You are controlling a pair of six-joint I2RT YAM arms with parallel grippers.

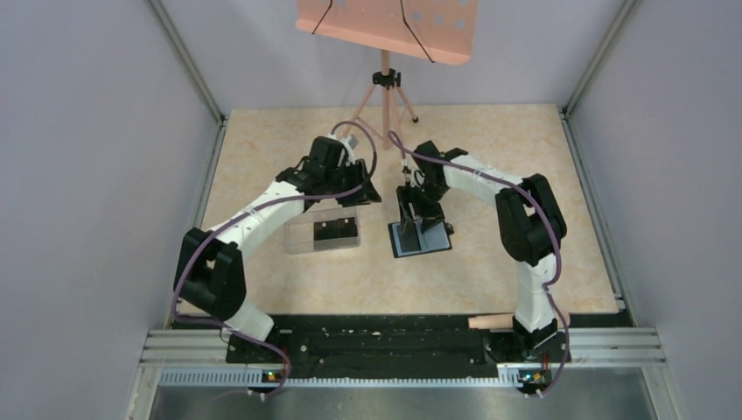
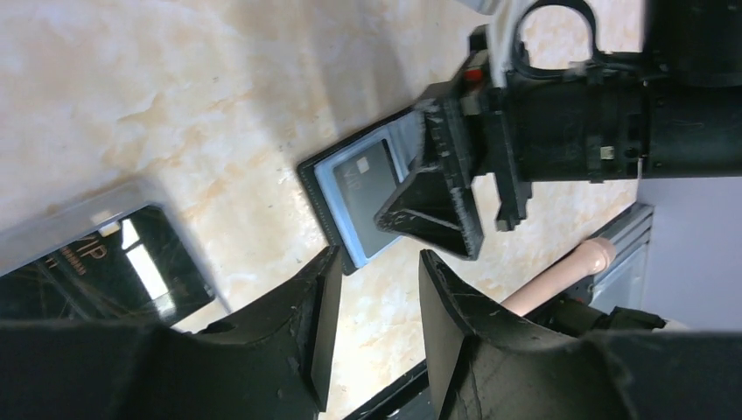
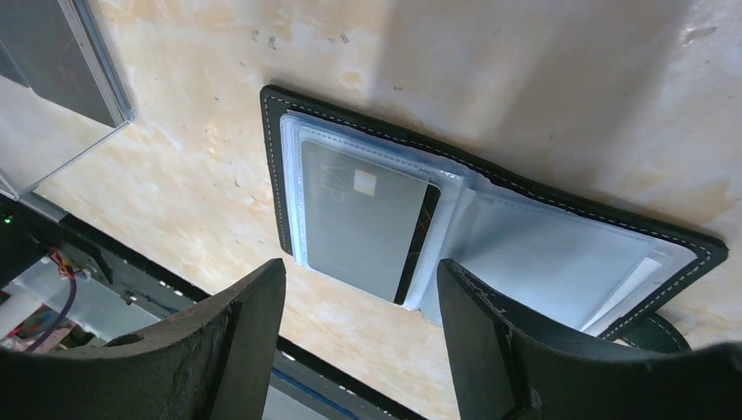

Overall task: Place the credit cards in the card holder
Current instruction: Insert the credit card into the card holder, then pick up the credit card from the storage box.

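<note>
**At table centre: one card in the open wallet, both grippers empty**

At the middle of the table the card holder lies unfolded and flat, its bluish-grey clear sleeves facing up. One credit card sits in the sleeve on the half towards nine o'clock in the right wrist view. Its grey face and pale chip show through the plastic, and a black strip shows along its three o'clock end.

The right gripper hangs directly above the card holder. Its jaws are spread and nothing is between them.

At nine o'clock from the card holder, well apart, stands a clear plastic box. Two more credit cards, glossy black, lie inside it.

The left gripper hovers at about one o'clock of the box, between box and card holder. Its jaws are parted over bare tabletop and it holds nothing.

A wooden dowel rests at the table's near edge, at five o'clock from the card holder.
</note>
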